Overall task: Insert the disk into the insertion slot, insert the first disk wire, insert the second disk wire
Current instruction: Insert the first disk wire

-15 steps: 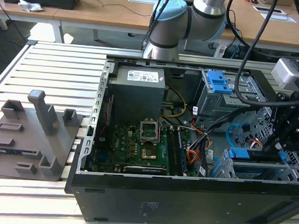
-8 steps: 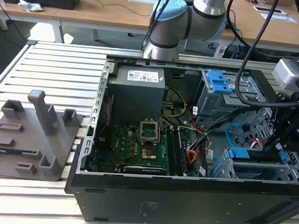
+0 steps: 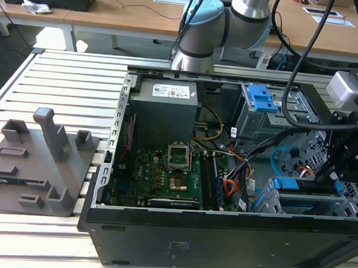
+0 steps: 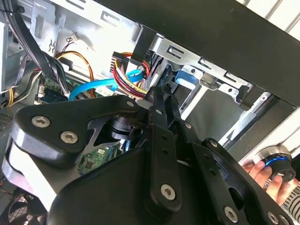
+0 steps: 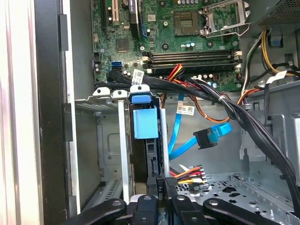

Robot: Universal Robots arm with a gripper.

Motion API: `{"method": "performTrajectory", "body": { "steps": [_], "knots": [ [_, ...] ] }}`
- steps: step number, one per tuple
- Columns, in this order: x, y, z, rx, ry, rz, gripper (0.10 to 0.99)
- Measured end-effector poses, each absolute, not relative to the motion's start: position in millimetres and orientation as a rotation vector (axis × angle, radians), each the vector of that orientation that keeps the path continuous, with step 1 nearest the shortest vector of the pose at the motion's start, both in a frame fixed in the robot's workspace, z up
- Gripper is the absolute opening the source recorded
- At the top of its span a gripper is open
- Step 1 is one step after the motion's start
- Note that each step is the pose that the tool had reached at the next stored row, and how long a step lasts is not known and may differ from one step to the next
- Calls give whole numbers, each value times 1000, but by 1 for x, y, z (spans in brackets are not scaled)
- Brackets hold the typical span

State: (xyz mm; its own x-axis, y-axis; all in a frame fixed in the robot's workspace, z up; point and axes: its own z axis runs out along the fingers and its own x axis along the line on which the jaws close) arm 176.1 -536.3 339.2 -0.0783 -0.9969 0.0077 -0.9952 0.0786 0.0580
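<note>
Done: seating disk (image 5: pixel 144 123) in insertion slot (image 5: pixel 108 140). Wire stage. Clenched pincer (image 5: pixel 161 187) at disk's rear, contents unclear. Loose second disk wire (image 5: pixel 206 138); needs careful plug alignment.

Black end effector (image 4: pixel 157 96) near the disk (image 4: pixel 185 78), light-blue second disk wire (image 4: pixel 91 86) behind it, a person's hand (image 4: pixel 263 177)

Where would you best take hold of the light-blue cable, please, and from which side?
Probably by its dark plug, pinched across the flat faces, coming in through the open side of the case. The light-blue cable is thin and loops loosely, while the plug looks rigid and lies unplugged beside the black bundle.
</note>
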Motion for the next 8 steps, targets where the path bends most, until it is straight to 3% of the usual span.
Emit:
{"method": "performTrajectory", "body": {
  "steps": [8],
  "knots": [
    [176, -538, 335, 2102, -2274, -59, 180]
  ]
}}
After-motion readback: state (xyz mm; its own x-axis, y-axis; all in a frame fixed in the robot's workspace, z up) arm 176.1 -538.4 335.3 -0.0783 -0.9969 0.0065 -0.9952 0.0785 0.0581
